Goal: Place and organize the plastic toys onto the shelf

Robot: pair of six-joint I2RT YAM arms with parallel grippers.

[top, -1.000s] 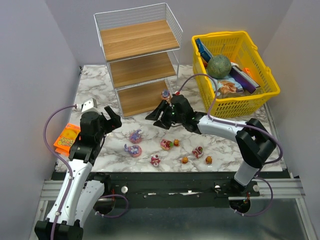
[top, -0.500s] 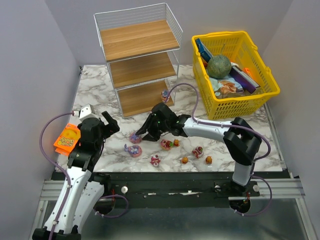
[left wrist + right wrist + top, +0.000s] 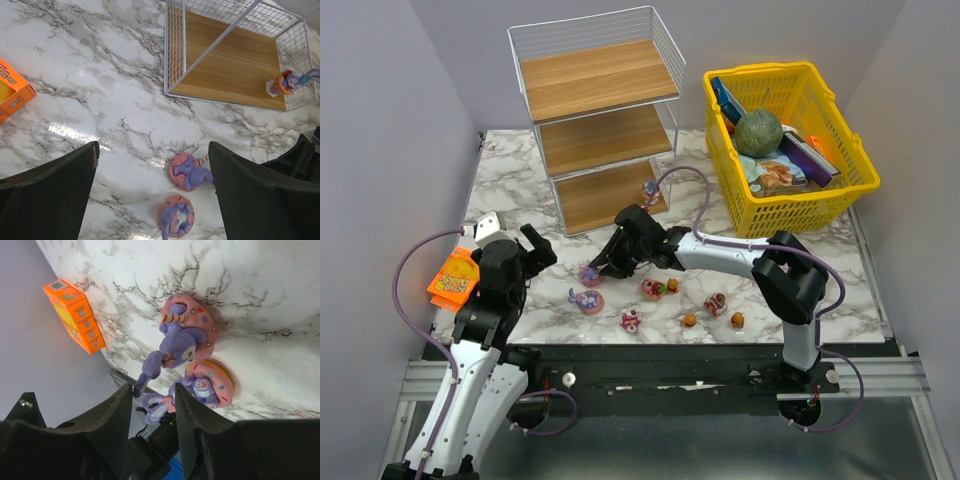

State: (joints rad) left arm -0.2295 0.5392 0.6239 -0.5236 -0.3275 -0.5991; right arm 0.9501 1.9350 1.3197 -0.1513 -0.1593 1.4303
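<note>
The shelf stands at the back; it also shows in the left wrist view. One pink-purple toy stands on the front edge of its bottom board. Two pink-purple toys lie on the table, also in the left wrist view and the right wrist view. Red-pink toys and orange-yellow toys lie further right. My right gripper is partly open and closing at the pink-purple pair. My left gripper is open and empty to their left.
A yellow basket holding a green ball and packets stands at the back right. An orange packet lies at the table's left edge, also in the wrist views. The table's front edge runs just below the toys.
My right gripper has moved left and nearer from the shelf's bottom board, where one toy stays, to the two pink-purple toys. My left gripper has drawn back slightly.
</note>
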